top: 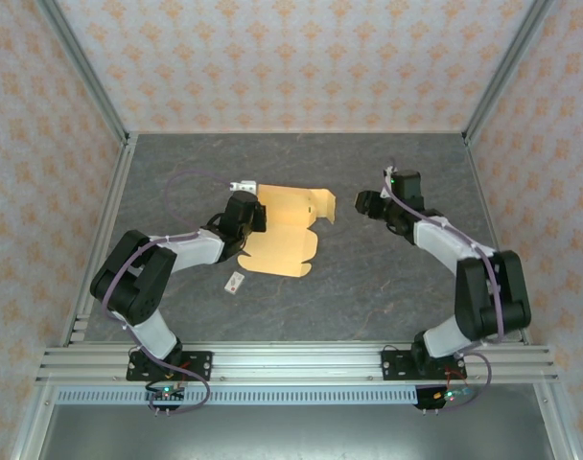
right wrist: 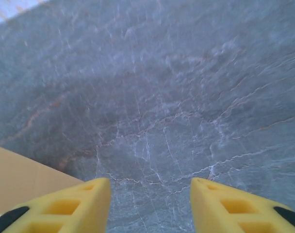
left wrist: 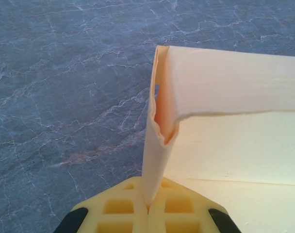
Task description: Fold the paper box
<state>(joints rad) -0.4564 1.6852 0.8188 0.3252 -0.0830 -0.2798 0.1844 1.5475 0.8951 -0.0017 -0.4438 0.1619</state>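
The paper box (top: 290, 235) is a light tan die-cut sheet lying mid-table, its far panel folded up. My left gripper (top: 258, 207) is at the sheet's left edge. In the left wrist view its yellow fingers (left wrist: 123, 208) are pressed together on an upright folded flap of the paper box (left wrist: 225, 145), so the left gripper (left wrist: 148, 208) is shut on it. My right gripper (top: 359, 204) hovers just right of the sheet. In the right wrist view the right gripper (right wrist: 150, 187) is open over bare table, with a corner of the paper box (right wrist: 21, 179) at the lower left.
A small white tag (top: 236, 282) lies on the grey marbled table (top: 368, 287) near the sheet's front left. Metal frame posts and patterned walls bound the table on three sides. The arm bases stand on a rail at the near edge.
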